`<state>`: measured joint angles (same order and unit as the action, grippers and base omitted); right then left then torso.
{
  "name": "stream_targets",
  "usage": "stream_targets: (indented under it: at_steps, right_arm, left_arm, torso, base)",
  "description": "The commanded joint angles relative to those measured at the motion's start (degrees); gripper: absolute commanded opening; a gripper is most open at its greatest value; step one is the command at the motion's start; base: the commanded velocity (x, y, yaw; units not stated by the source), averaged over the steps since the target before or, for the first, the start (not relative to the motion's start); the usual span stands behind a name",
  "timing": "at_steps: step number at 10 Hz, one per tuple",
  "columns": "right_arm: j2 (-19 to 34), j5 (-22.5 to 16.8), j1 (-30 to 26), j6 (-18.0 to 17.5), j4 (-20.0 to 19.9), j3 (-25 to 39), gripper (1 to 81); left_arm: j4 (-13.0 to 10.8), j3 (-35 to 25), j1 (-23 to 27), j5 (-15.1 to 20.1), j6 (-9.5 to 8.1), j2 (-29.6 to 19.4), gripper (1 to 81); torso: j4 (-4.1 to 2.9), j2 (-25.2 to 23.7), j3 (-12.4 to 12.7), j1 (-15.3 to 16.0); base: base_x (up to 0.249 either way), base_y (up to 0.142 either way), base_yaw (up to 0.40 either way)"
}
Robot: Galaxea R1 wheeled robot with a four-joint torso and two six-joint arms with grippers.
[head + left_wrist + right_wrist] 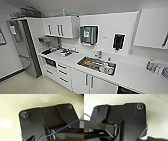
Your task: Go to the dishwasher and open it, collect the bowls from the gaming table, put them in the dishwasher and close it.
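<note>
Dishwasher (pixel 127 90) under white counter (pixel 130 75)

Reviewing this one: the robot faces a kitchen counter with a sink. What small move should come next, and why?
Probably turn or drive a little to the right. A dark opening under the counter, right of the sink, is cut off by the picture's lower edge; it may be the dishwasher, though I cannot tell. Only white cabinet doors and drawers sit ahead, so centring it would settle that.
</note>
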<state>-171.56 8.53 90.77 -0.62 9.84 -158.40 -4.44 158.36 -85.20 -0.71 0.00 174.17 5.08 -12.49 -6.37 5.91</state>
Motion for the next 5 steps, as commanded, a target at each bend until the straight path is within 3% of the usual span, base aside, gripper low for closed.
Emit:
stream_targets:
  at_steps: [1, 5]
  right_arm:
    - [0.1, -2.6, -2.7, 0.1, -0.4, -0.2, 81.1]
    - [0.0, -2.6, -2.6, 0.2, -0.4, -0.5, 81.1]
  left_arm:
    - [0.1, 1.3, 3.8, 4.2, -0.26, 0.1, 81.1]
    - [0.2, 1.3, 3.8, 3.5, -0.26, 0.3, 81.1]
  torso:
    - [0.00, 0.0, 0.0, 0.0]
    - [0.00, 0.0, 0.0, 0.0]
  base:
    - [0.000, 0.000, 0.365]
    - [0.000, 0.000, 0.365]
